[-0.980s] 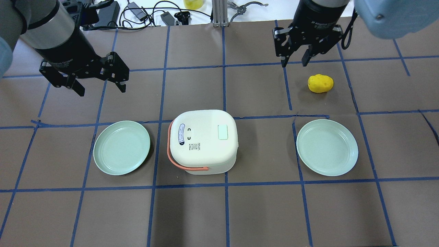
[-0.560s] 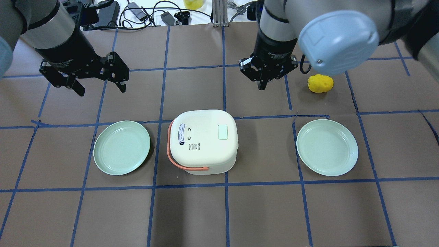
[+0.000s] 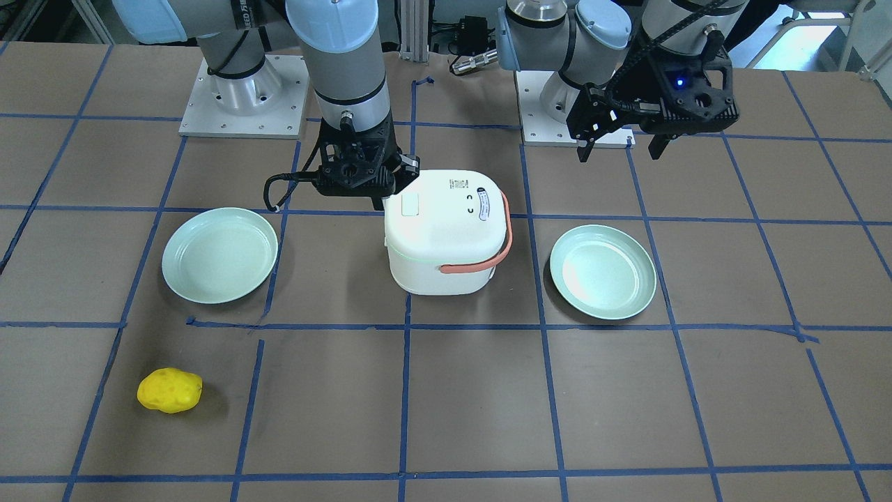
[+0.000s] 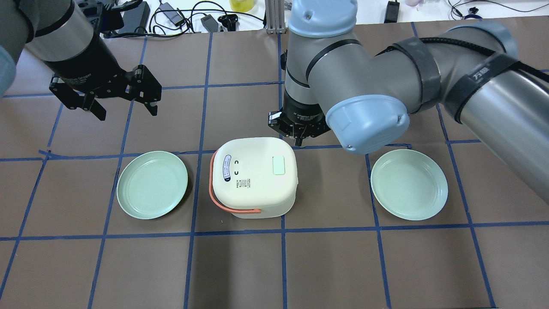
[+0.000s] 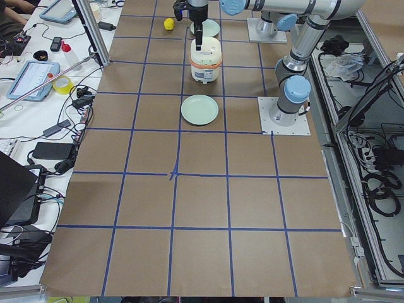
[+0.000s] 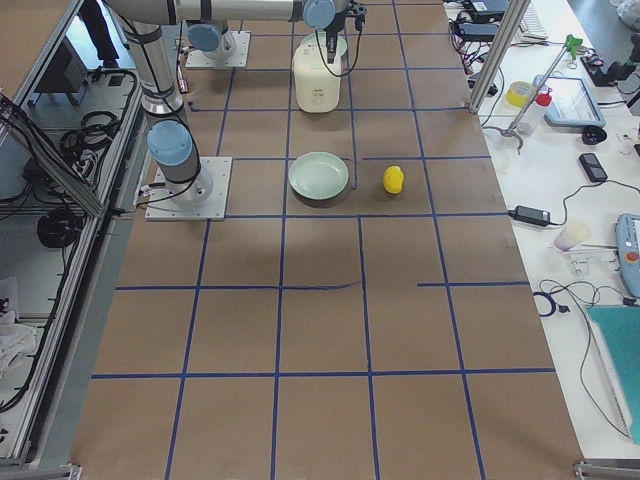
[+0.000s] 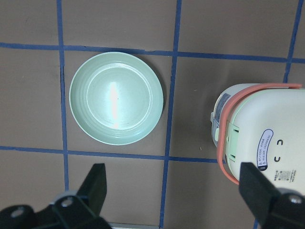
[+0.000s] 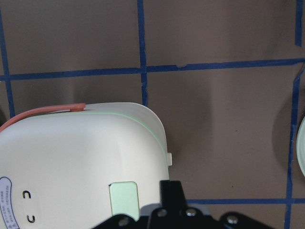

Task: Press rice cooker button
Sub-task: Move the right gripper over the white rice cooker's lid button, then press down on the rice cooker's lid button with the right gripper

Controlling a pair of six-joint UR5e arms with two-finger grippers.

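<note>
The white rice cooker [image 4: 253,184] with an orange handle stands mid-table. Its pale green button [image 4: 279,165] is on the lid's right side, also in the right wrist view, but on the left in the front view [image 3: 410,205]. My right gripper [image 4: 299,138] is shut and empty. It hangs at the cooker's far right corner, close to the button; it also shows in the front view [image 3: 382,202]. I cannot tell if it touches the lid. My left gripper [image 4: 124,109] is open and empty, far back left of the cooker [image 7: 257,138].
A pale green plate [image 4: 152,184] lies left of the cooker and another [image 4: 408,184] lies right of it. A yellow lumpy object [image 3: 169,390] lies on the far right of the table; my right arm hides it in the overhead view. Cables lie beyond the table's far edge.
My right arm swung from the far right of the table over to the cooker's far right corner, and its gripper went from open to shut. The left arm has not moved.
</note>
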